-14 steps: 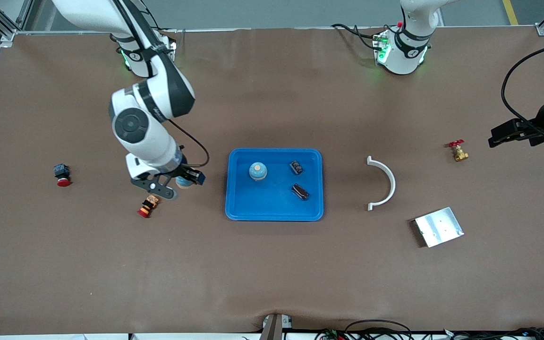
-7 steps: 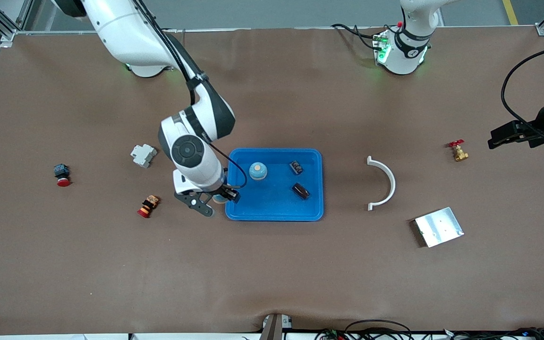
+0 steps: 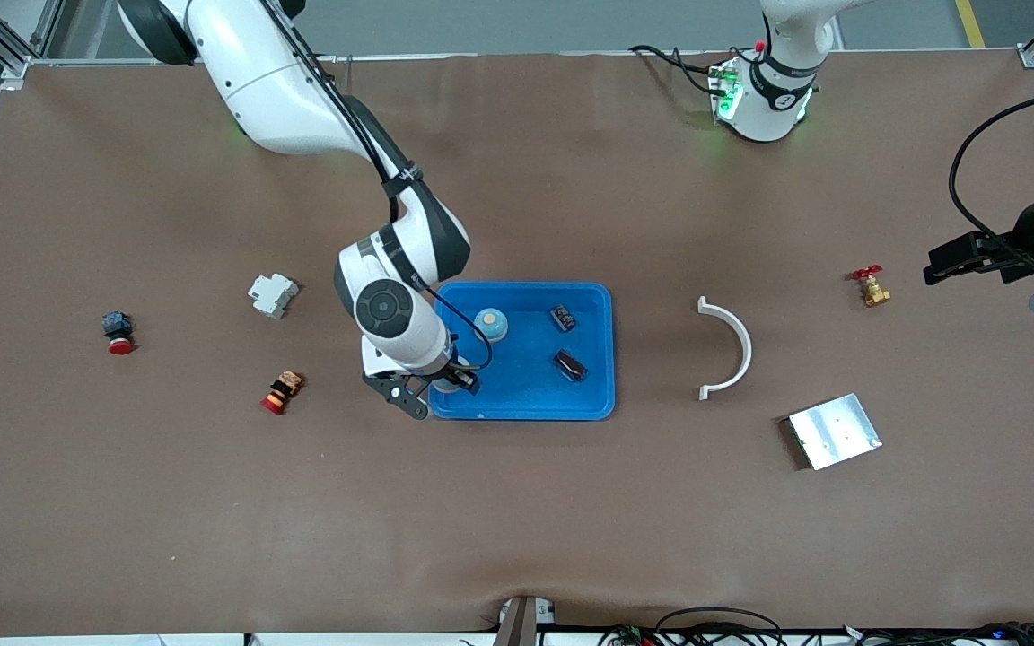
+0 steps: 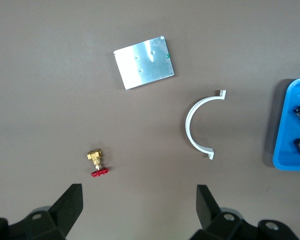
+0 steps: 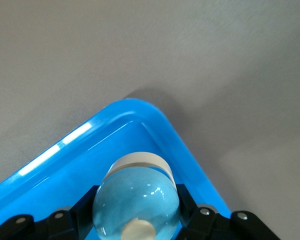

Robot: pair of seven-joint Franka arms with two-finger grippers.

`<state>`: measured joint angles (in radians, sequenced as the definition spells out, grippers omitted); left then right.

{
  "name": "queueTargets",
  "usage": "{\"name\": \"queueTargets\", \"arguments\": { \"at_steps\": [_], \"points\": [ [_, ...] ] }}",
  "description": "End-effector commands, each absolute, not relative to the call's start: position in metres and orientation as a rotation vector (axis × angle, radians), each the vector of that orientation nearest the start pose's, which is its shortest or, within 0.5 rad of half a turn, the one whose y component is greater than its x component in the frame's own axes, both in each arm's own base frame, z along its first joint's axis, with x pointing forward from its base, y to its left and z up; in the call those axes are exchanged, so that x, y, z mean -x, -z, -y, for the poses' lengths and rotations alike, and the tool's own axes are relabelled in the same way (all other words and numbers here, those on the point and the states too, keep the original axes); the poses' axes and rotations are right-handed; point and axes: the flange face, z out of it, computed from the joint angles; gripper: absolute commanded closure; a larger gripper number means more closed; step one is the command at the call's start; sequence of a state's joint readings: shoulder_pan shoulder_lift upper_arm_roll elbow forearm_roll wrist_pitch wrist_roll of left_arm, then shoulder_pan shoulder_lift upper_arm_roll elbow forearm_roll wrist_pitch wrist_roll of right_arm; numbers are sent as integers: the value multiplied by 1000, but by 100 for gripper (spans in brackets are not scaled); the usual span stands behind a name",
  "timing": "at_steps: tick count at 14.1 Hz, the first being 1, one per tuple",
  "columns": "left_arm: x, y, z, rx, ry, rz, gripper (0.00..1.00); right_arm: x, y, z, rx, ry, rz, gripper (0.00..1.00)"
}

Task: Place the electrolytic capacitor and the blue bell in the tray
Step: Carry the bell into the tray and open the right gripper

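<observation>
From the front, the right end effector (image 3: 442,384) is over the blue tray's (image 3: 602,359) corner, gripping a blue bell (image 3: 443,380). Another bell (image 3: 490,324) and two capacitors (image 3: 571,364) sit inside.

The left wrist shows the left end effector (image 4: 139,210) wide open, waiting.

The right wrist shows fingers (image 5: 187,212) clamping the blue bell (image 5: 136,204) over the tray (image 5: 65,175)

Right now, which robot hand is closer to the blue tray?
The right one. The right gripper is over a corner of the blue tray, holding a bell. The left gripper waits open at the left arm's end of the table.
</observation>
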<state>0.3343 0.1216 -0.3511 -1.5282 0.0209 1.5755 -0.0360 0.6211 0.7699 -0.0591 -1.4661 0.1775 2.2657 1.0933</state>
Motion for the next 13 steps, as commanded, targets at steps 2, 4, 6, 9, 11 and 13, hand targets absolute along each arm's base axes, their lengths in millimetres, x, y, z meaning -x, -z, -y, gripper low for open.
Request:
{"name": "queueTargets", "arguments": {
  "at_steps": [2,4,6,9,11,13],
  "points": [
    [-589,-583,-2,3167,-117,6,0,-606,-206,-420,2867,-69,-1003,100],
    [-589,-584,-4,3165,-115,11,0,-604,-198,-426,2852,-52,-1018,100],
    [-589,-584,4,3162,-117,-4,0,-602,-193,-432,2850,-49,-1018,100],
    [-590,-582,10,3139,-119,-7,0,-596,-189,-440,2846,-50,-1029,100],
    [-590,-582,12,3122,-119,-8,0,-595,-189,-442,2843,-45,-1029,100],
    [-590,-582,14,3120,-117,-13,0,-593,-184,-445,2844,-42,-1028,100]
  ]
}}
